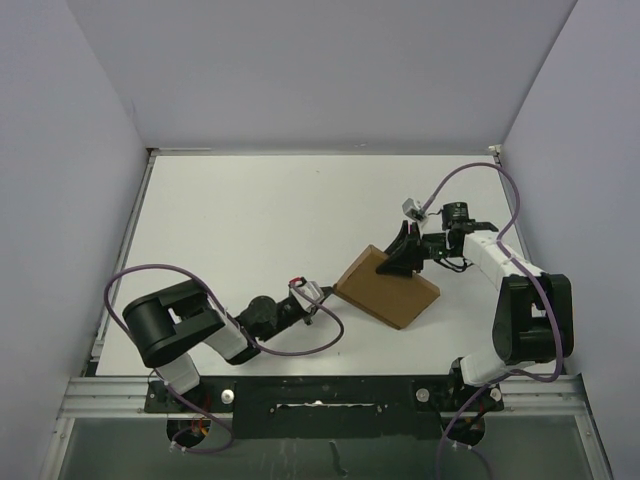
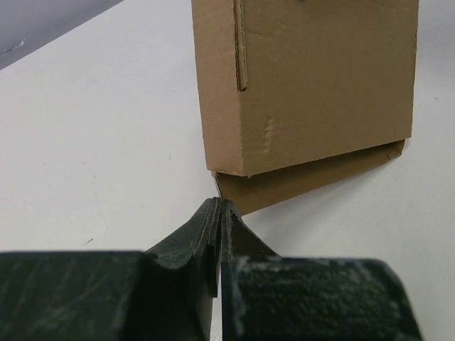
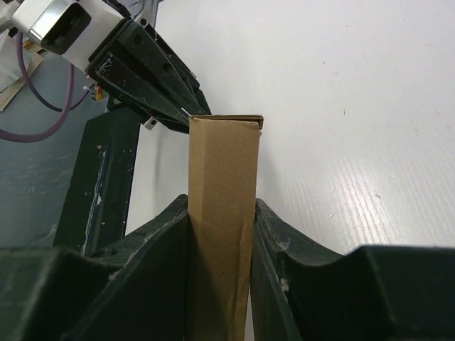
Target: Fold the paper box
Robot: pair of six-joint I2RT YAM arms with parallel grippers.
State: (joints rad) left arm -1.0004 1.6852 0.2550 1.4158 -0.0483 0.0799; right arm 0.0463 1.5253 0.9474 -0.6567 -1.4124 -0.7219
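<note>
1. The paper box (image 1: pixel 388 288) is brown cardboard: matt, slightly fibrous, creased, with one small dent.
2. The table (image 1: pixel 250 220) is white and smooth, with a faint sheen and fine grain.
3. The left gripper (image 2: pixel 219 213) and the right gripper (image 3: pixel 222 209) look like matt black plastic, scuffed whitish.
4. The purple cable (image 1: pixel 152 267) has a smooth sheath.

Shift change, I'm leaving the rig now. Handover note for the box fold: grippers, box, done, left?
Left gripper: shut, empty, tips right at the corner of the box's lower flap; I cannot tell if they touch it.
Right gripper: shut on the paper box, clamping its thin far edge.
Box: right of centre, held up above the table, between the two arms.
Done: the sheet is folded into a thin rectangular box.
Left: one flap sticks out beneath the end facing the left arm and is not flush. It probably needs tucking.
</note>
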